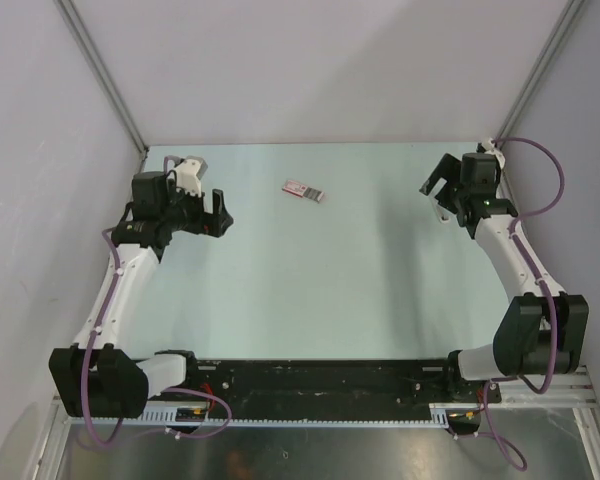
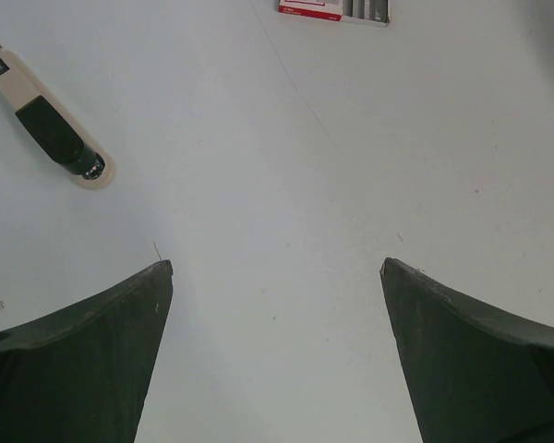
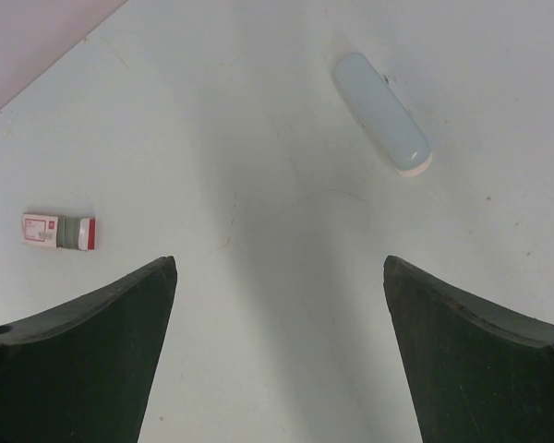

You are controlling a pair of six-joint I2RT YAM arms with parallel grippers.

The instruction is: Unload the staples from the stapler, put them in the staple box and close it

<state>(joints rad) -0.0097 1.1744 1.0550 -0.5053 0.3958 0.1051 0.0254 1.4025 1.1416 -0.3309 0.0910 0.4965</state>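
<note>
Reaches with the left arm (image 1: 115,285) up the left side of the table (image 1: 310,290) and bends inward, hanging the left gripper (image 2: 277,266) to the left of the staple box (image 1: 304,190), well apart from it and aimed its way, fingers (image 2: 83,360) released, spread wide, gripping nothing. Mirrors this with the right arm (image 1: 520,270): hangs the right gripper (image 3: 279,261) to the right of the staple box, farther from it than the left one, fingers (image 3: 480,360) likewise released, wide apart and empty. Shows in the left wrist view a cream-and-black oblong (image 2: 51,129) lying flat and slantwise, nearer than the staple box and off to its left, well apart from it and from both fingertips. Shows in the right wrist view a pale blue oblong (image 3: 381,113) with a white end, flat on the table, beyond the staple box and well to its right, untouched. Resembles a stapler in each case; cannot tell which of the two the task means, nor make out either from above. Has only table surface between each gripper and the staple box. Reads what looks like "CS", white on black, on a small label at the cream end of the first oblong; too small for more. Bears red-and-white print and a grey band on the staple box, writing illegible.
</note>
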